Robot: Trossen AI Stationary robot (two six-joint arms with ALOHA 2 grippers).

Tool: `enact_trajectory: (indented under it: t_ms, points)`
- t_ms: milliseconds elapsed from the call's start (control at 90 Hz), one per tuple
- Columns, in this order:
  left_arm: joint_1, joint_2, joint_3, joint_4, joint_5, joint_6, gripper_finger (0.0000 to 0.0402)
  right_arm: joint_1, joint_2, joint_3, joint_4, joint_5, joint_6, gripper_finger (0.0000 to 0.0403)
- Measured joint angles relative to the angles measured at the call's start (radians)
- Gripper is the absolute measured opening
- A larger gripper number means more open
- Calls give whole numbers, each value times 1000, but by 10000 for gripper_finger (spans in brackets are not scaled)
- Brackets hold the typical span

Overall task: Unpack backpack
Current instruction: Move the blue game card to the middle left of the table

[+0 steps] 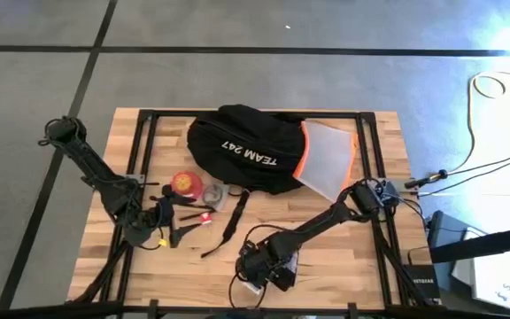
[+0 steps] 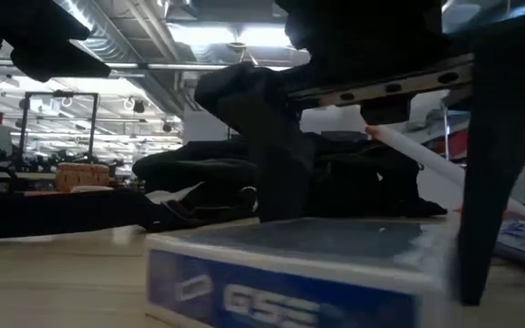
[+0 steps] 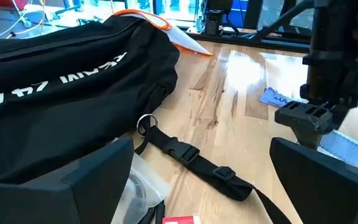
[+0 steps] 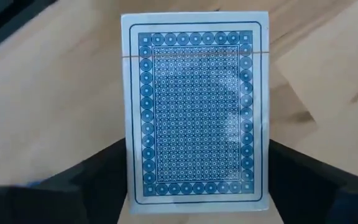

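Card box (image 4: 197,109) being set on desk (image 1: 361,257) near backpack (image 1: 246,146), straddled by right gripper (image 1: 268,270) fingers, grip unclear; left gripper (image 1: 171,226) spread, idle. Risk: box being dragged on retreat.

The backpack (image 1: 237,146) is made of matt black cloth, its strap (image 3: 194,158) of woven webbing with a metal ring (image 3: 145,123). The table (image 1: 343,257) is pale, smooth wood. The card box (image 4: 196,109) is glossy printed card.

one backpack (image 1: 246,146), one card box (image 4: 196,112)
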Motion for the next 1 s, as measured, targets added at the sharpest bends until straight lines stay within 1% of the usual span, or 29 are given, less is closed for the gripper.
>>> enact_trajectory:
  t_ms: [133,200,278,344,411,478,611,700,800,922,1000]
  points:
    - [0,0,0,-1,-4,16,363,-4,3,74,-56,4,29,288]
    - [-3,0,0,-1,-4,18,363,-10,2,125,-87,11,49,290]
    - [-14,0,0,0,-12,20,363,-23,2,183,-125,61,92,301]
    - [-32,0,0,4,-53,30,363,-39,2,238,-133,90,136,309]
    - [-58,-8,0,23,-118,55,363,-57,-1,281,-110,96,173,310]
    - [-83,-27,0,51,-163,90,363,-78,-2,307,-59,96,211,304]
    - [-134,-84,0,75,-169,152,363,-123,-2,313,85,96,291,292]
    - [-169,-127,0,83,-178,155,363,-149,13,314,236,90,342,295]
    - [-205,-177,0,128,-179,198,363,-165,52,315,398,39,391,306]
    - [-252,-217,0,210,-181,293,363,-170,99,314,519,14,424,311]
    - [-277,-227,1,300,-184,389,363,-182,124,314,573,48,426,312]
